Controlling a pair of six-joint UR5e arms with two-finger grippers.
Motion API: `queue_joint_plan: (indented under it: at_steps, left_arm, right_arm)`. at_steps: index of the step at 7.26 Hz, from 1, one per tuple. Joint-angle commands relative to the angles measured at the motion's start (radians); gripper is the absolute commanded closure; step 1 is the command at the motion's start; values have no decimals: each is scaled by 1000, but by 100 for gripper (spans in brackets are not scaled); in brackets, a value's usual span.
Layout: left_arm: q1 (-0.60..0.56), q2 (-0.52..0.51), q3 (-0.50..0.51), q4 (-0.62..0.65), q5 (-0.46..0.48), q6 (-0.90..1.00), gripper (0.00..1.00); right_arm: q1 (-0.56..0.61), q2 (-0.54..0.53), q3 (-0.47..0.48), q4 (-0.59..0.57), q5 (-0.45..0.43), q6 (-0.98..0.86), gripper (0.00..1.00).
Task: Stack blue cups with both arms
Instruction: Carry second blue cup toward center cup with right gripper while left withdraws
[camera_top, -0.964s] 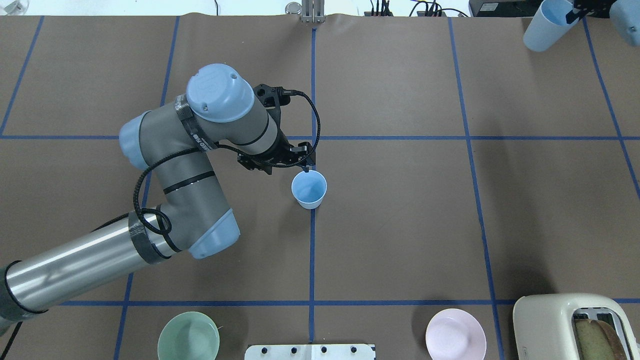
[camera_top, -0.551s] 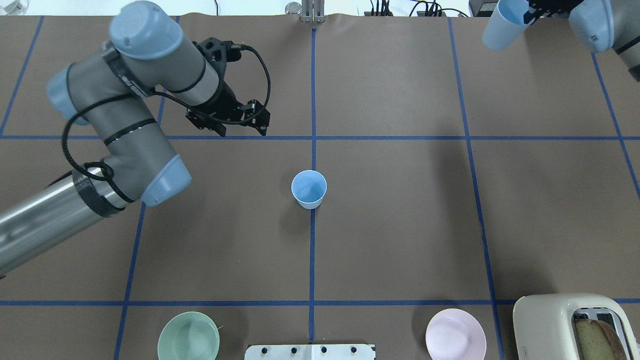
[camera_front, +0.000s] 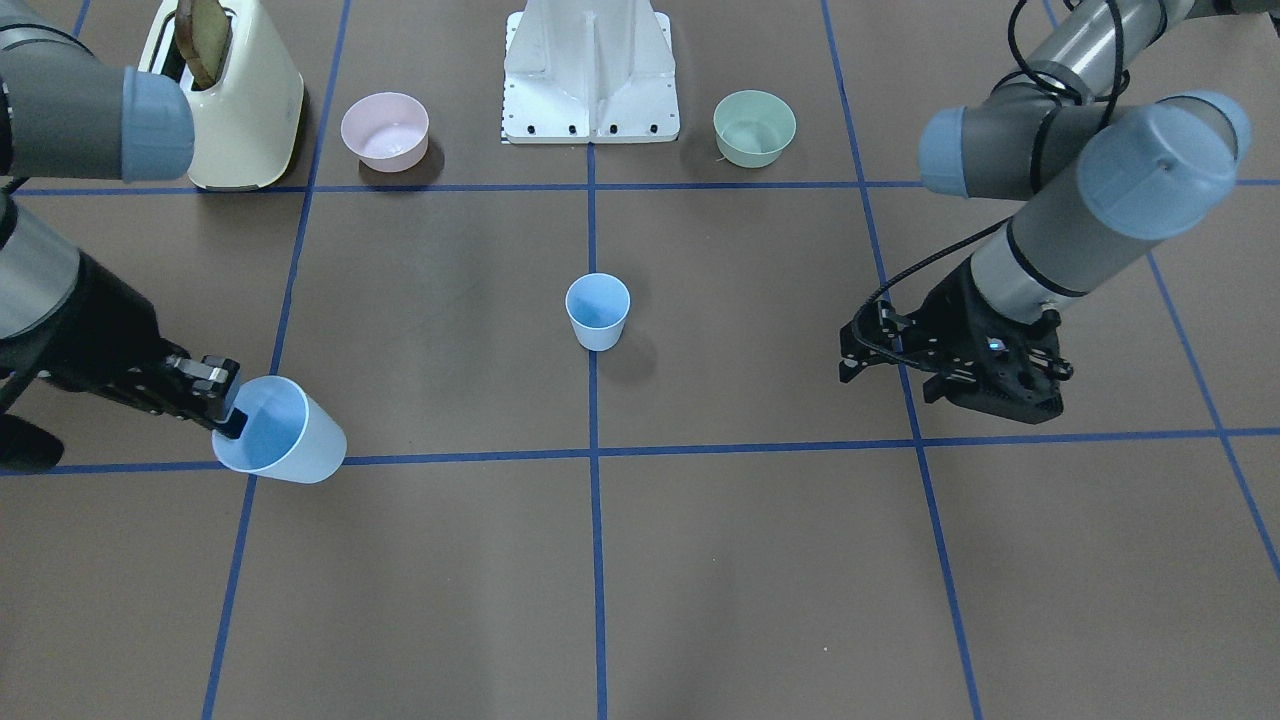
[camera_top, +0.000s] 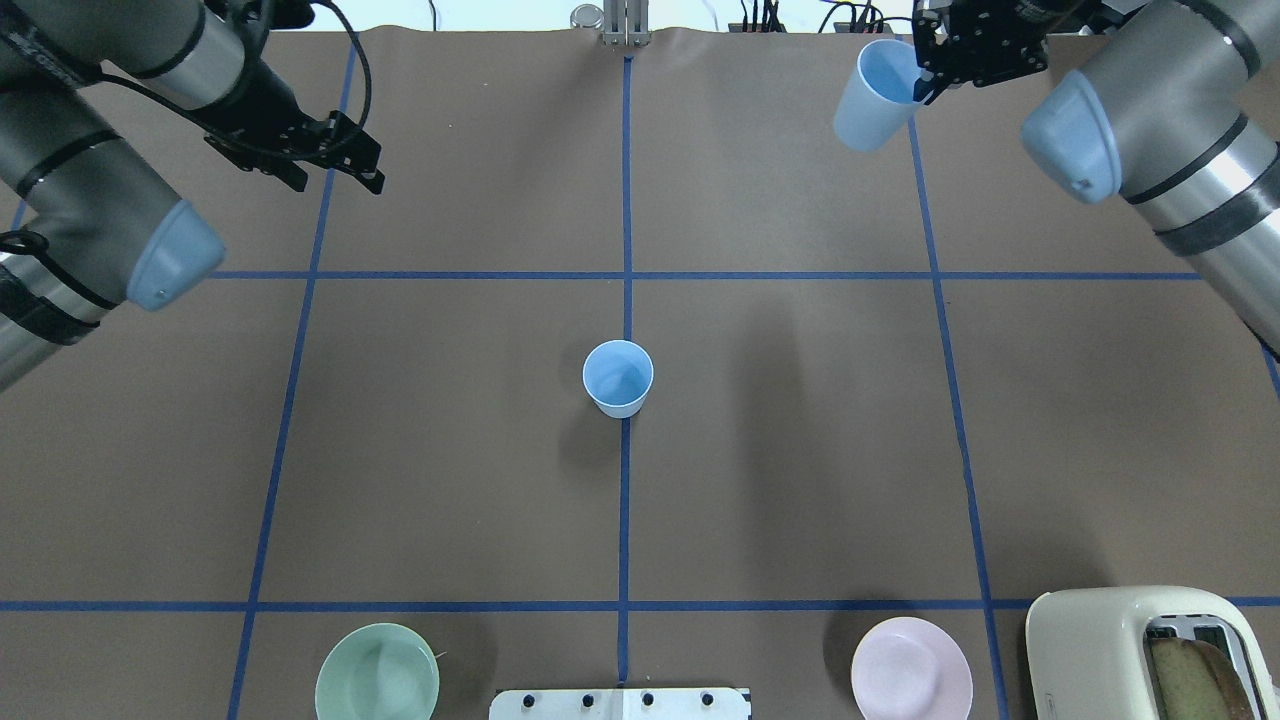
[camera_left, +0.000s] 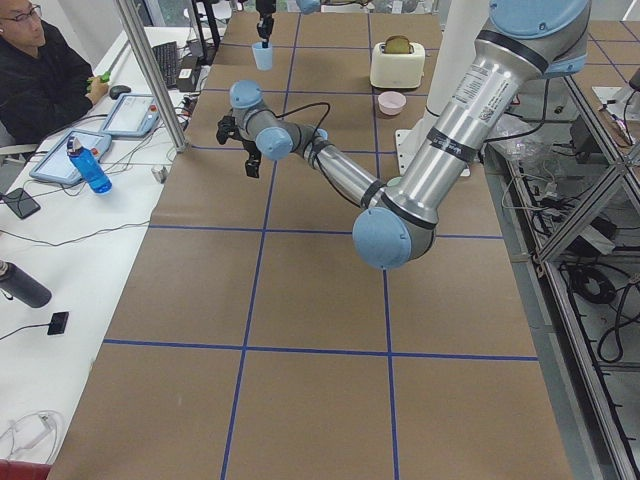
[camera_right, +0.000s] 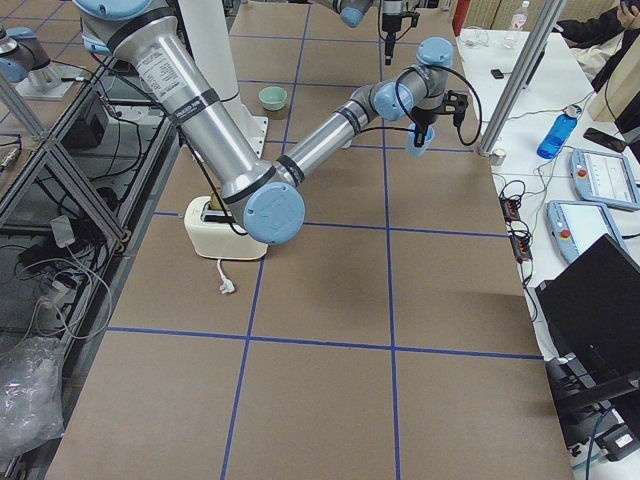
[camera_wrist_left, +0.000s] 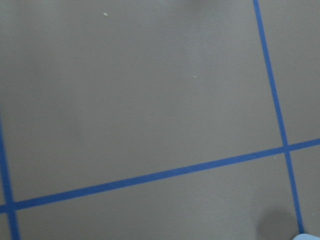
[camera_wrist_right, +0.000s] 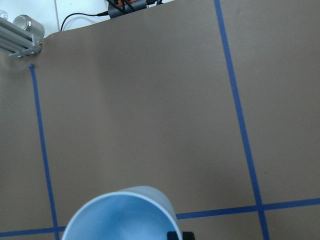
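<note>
Table (camera_top: 450, 470): central cup (camera_top: 618, 378); held cup (camera_top: 866, 102), apparently aloft, right end effector (camera_top: 920, 86)

Overhead, front share centre cup (camera_top: 618, 375), wrists seemingly near

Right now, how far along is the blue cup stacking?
Roughly halfway. Done: the centre cup stands upright and alone, and the left claw hangs open and empty off to the side. In hand: the right claw pinches the second blue cup by its rim, tilted, toward the far right of the table. Left: carry it over and nest it in the centre cup.
</note>
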Motion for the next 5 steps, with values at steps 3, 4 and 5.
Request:
queue_joint_plan:
  at_steps: [3,4,5]
  left_arm:
    - [-136,81,3,5,-75,167,2]
    - [-149,100,6,2,-77,187,2]
    - [-184,124,6,3,-82,232,2]
  right_arm:
    - [-217,9,90,-1,-187,200,100]
    - [-260,10,105,-1,-208,230,100]
    - [-287,13,131,-4,-215,277,100]
